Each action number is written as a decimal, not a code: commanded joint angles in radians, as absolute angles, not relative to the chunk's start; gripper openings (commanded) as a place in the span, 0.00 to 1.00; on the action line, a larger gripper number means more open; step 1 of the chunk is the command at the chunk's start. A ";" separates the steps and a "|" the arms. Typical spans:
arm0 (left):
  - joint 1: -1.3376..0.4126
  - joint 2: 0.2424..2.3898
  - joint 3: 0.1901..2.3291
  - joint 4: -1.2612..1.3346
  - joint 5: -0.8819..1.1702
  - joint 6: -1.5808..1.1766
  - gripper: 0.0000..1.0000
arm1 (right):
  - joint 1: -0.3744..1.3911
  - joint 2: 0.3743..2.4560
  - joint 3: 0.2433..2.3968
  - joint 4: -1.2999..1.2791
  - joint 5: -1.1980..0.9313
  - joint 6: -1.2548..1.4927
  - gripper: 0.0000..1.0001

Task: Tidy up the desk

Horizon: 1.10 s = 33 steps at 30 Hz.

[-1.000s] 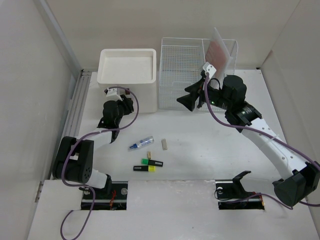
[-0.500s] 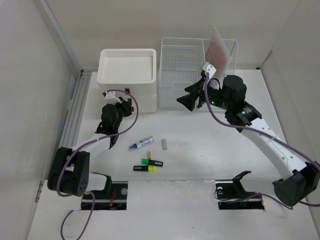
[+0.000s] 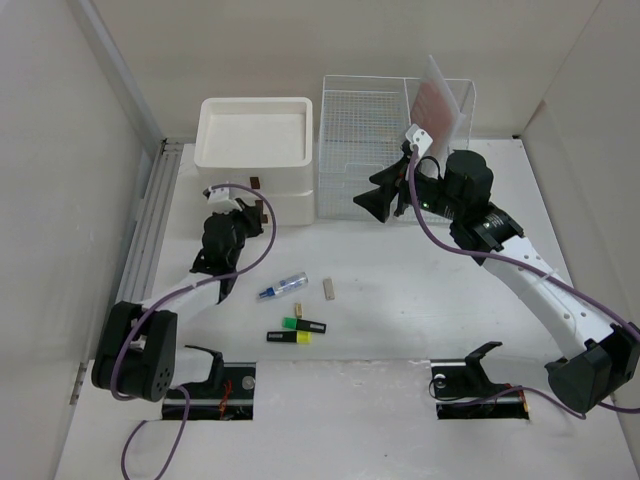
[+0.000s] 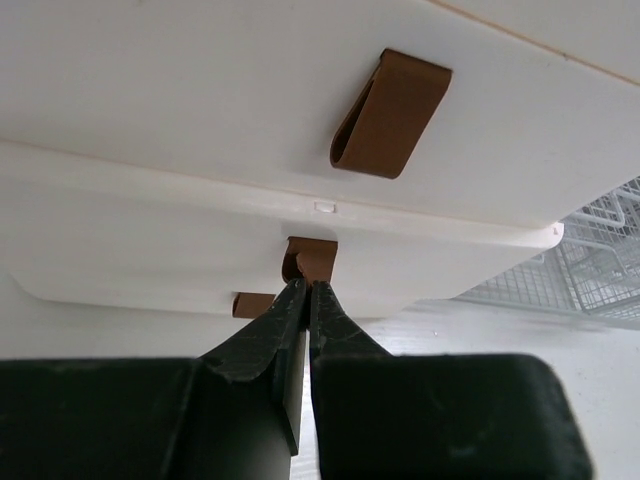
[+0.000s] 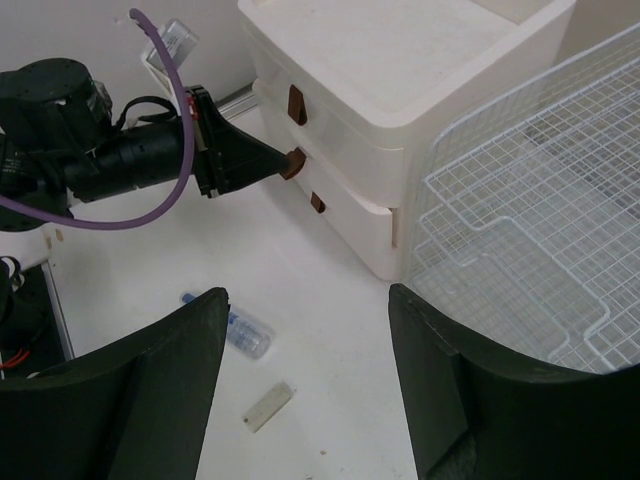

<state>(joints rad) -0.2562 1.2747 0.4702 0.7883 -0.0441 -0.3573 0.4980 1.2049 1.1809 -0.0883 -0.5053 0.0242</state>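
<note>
The left end effector (image 4: 308,300) is clenched on the brown pull tab (image 4: 312,258) of the middle drawer (image 4: 150,230) in the drawer box (image 3: 255,150) at the white worktop's (image 3: 400,320) far-left corner, seemingly to open it for the highlighters (image 3: 297,330) lying mid-worktop, while the right end effector (image 5: 308,295) hangs released.

The large flat matte white tabletop (image 3: 400,290) is lying level and is filling most of the top view. Pale beige walls (image 3: 60,150) are closing it in on the left, back and right. Its bare surface is showing plain, even white, with no markings.
</note>
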 commanded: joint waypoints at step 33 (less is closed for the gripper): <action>-0.345 0.810 0.160 0.649 -0.140 -0.503 0.00 | 0.492 1.198 1.184 -0.026 -0.515 0.044 0.70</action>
<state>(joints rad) -0.3374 0.8497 0.1917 0.6807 -0.1394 -0.4915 0.4980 1.2049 1.1809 -0.0879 -0.5053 0.0322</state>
